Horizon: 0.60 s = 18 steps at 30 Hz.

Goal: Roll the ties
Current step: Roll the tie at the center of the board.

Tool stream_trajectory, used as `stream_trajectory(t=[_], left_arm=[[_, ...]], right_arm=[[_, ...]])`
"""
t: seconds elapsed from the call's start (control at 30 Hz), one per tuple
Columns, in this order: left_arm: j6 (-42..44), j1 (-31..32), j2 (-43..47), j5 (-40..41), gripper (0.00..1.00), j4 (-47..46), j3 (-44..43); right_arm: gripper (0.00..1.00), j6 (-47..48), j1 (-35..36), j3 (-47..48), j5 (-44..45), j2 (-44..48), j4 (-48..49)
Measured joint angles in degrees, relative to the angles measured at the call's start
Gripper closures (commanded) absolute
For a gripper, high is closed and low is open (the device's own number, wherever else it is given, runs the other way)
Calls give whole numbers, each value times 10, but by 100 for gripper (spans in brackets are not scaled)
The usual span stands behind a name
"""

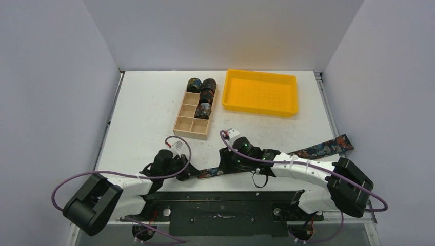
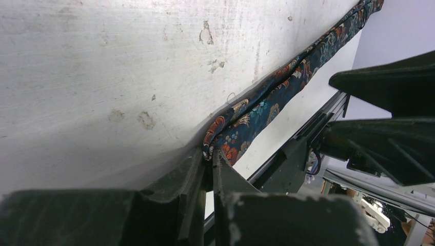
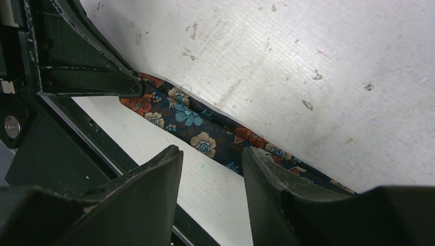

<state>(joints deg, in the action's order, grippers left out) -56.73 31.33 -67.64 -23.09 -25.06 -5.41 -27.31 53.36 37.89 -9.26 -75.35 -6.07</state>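
Note:
A dark floral tie [image 1: 313, 150] lies flat along the table's near edge, running from centre to the right. My left gripper [image 1: 188, 172] is shut on its narrow end; in the left wrist view the fingertips [image 2: 211, 163] pinch the folded end of the tie [image 2: 267, 100]. My right gripper [image 1: 226, 163] is open and low over the tie just right of the left one. In the right wrist view its jaws [image 3: 213, 154] stand apart, the right finger over the tie [image 3: 197, 125]. Several rolled ties [image 1: 206, 96] sit in the far compartments of the wooden box [image 1: 185, 123].
A yellow tray [image 1: 260, 105] stands at the back right, next to the wooden box. The black mounting rail [image 1: 220, 197] runs along the table's near edge, close to both grippers. White walls enclose the table on three sides.

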Motion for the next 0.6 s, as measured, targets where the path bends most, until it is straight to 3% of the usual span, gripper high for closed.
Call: stream_trajectory(t=[0.27, 0.47, 0.6], left_arm=[[-3, 0, 7, 22, 94, -22, 14], [-12, 0, 14, 30, 74, -33, 23], [-15, 1, 24, 30, 61, -41, 23]], right_arm=[[53, 2, 73, 26, 73, -69, 1], [58, 10, 91, 42, 130, -119, -7], [72, 10, 97, 55, 159, -145, -11]])
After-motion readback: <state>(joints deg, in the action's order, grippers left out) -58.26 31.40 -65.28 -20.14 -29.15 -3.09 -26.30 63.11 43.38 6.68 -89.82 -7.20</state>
